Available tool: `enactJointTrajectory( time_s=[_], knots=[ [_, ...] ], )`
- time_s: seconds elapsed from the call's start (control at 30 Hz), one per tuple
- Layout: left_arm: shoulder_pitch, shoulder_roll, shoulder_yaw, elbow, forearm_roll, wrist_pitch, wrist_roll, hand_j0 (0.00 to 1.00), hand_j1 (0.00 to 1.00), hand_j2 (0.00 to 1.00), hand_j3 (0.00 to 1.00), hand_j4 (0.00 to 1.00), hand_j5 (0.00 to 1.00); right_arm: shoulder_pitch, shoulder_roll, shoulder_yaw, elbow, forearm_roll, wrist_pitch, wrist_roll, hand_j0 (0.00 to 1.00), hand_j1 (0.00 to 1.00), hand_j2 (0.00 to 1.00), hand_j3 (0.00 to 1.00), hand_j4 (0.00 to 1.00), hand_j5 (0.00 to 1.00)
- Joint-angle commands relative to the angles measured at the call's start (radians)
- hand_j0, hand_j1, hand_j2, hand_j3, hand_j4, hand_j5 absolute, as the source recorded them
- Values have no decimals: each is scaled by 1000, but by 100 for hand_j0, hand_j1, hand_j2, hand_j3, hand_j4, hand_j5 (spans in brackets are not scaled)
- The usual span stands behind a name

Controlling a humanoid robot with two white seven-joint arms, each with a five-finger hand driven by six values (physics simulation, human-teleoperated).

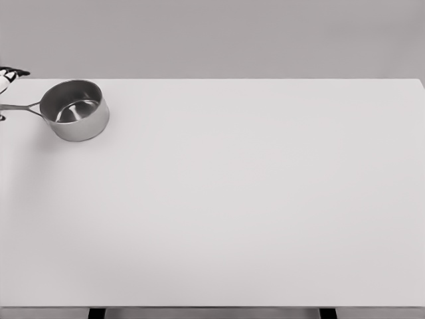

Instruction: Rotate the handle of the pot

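While the white table is filling nearly the whole head view, a small steel pot is sitting upright on it far out toward ten o'clock, close to the table's far edge and its left side. Its open mouth is showing a shiny bare inside, and a soft shadow is lying on the table at the pot's seven o'clock side. Its thin handle is pointing toward nine o'clock, running off the picture's left edge. At that same edge, just above the handle's outer end, a sliver of a hand is showing as a black and white tip; so little of it is in view that I cannot tell whether it is spread, closed or touching the handle, nor which arm it belongs to. Two dark supports are peeking out under the table's near edge.
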Motion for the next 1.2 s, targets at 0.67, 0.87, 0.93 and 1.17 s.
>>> enactJointTrajectory(
  time_s=[0.67, 0.87, 0.93, 1.17],
  knots=[
    [-28, -36, 14, 19, 3, 0, 17, 100, 100, 100, 100, 100, 100, 0, 0, 0, 0, -1, 0, 0, 100, 100, 100, 100, 100, 100],
    [-25, -33, 6, 19, 1, 0, 17, 100, 100, 100, 100, 100, 100, 0, 0, 0, 0, -1, 0, 0, 100, 100, 100, 100, 100, 100],
    [-22, -33, 2, 19, 1, 0, 17, 100, 100, 100, 100, 100, 100, 0, 0, 0, 0, -1, 0, 0, 100, 100, 100, 100, 100, 100],
    [-21, -28, 2, 18, 1, 0, 16, 100, 100, 100, 100, 100, 100, 0, 0, 0, 0, -1, 0, 0, 100, 100, 100, 100, 100, 100]
  ],
)
